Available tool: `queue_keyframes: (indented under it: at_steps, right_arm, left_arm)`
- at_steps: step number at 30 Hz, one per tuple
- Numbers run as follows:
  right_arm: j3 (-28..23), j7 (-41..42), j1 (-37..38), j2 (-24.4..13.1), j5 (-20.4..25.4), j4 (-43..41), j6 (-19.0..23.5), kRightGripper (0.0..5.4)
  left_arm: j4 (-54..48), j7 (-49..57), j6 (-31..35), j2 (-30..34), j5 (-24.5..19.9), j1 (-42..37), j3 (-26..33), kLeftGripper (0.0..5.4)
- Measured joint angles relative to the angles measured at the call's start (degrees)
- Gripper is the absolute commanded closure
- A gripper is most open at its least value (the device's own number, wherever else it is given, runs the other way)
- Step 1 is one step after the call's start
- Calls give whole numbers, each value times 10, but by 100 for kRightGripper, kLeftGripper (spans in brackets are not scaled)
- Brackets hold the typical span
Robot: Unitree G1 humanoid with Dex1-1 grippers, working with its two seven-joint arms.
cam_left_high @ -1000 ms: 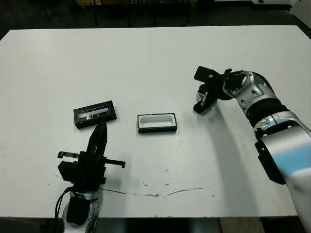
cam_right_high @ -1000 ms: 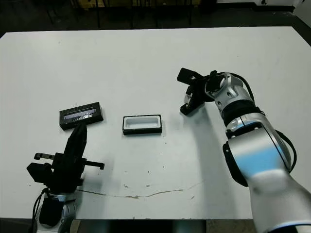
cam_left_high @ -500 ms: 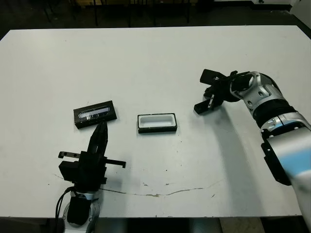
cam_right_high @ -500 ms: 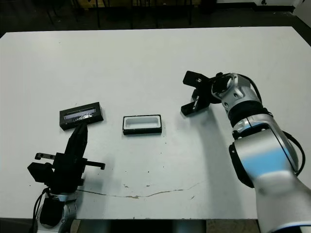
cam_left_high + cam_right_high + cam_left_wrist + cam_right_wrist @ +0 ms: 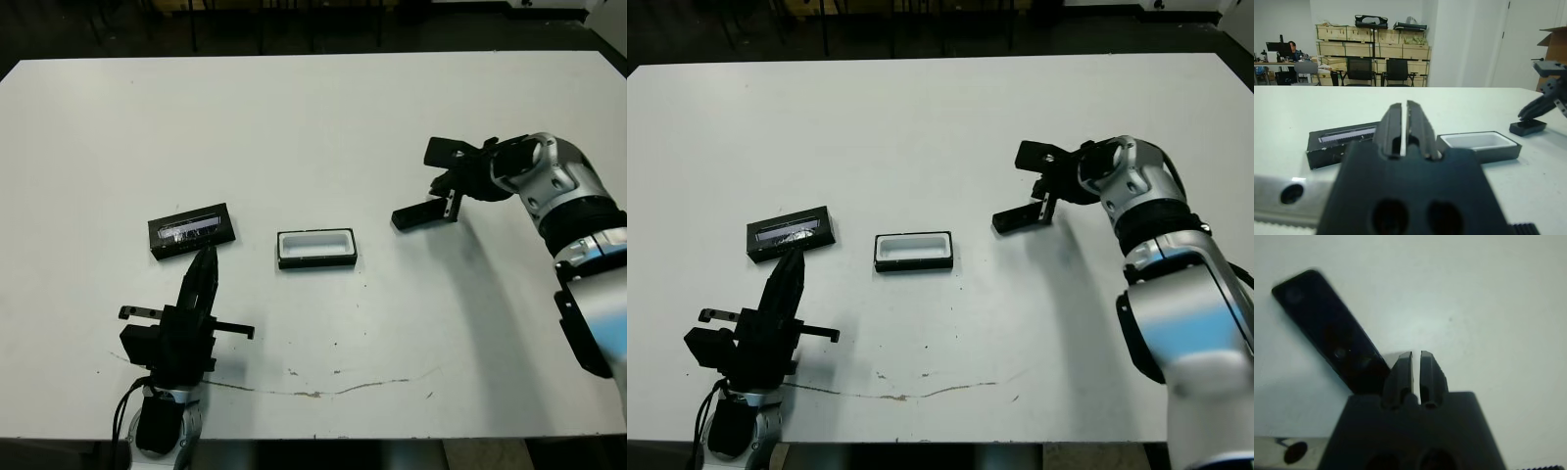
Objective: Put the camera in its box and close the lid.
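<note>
White table (image 5: 313,108) with lid (image 5: 192,230), open box (image 5: 316,248), camera (image 5: 416,215), well apart.

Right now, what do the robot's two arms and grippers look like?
The right arm has glossy silver-white shells with black joints and a black cable. Its right gripper is black with angular fingers. The left gripper has a boxy black body, two tapered black fingers and black cabling.

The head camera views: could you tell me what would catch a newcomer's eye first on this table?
Probably the three dark items lined up across the white table: the lid with its silvery strip on the robot's left, the open white-lined box in the middle, and the slim black camera to the right. The right tool sits right at the camera's far end, fingers shut and not gripping it, while the left tool, also shut, points at the lid.
</note>
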Motion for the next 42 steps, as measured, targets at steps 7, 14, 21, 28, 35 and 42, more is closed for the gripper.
queue_keyframes:
  at_steps: [7,14,21,28,35,42]
  right_arm:
    - [-13,39,37,-20,33,-39,-25,540]
    - [-15,96,61,-30,58,-101,29,540]
    - [-25,129,94,-50,91,-153,41,540]
    - [-37,182,153,-90,128,-256,69,540]
    - [-45,186,224,-130,148,-371,87,540]
    - [-121,43,313,-131,167,-442,117,540]
  left_arm:
    - [-2,1,2,0,1,0,3,538]
    - [-3,4,7,0,1,0,3,538]
    - [-4,6,8,0,2,0,3,538]
    - [-3,10,6,0,4,-1,4,538]
    - [-2,9,8,1,5,-1,6,538]
    - [-1,6,7,1,3,-1,7,538]
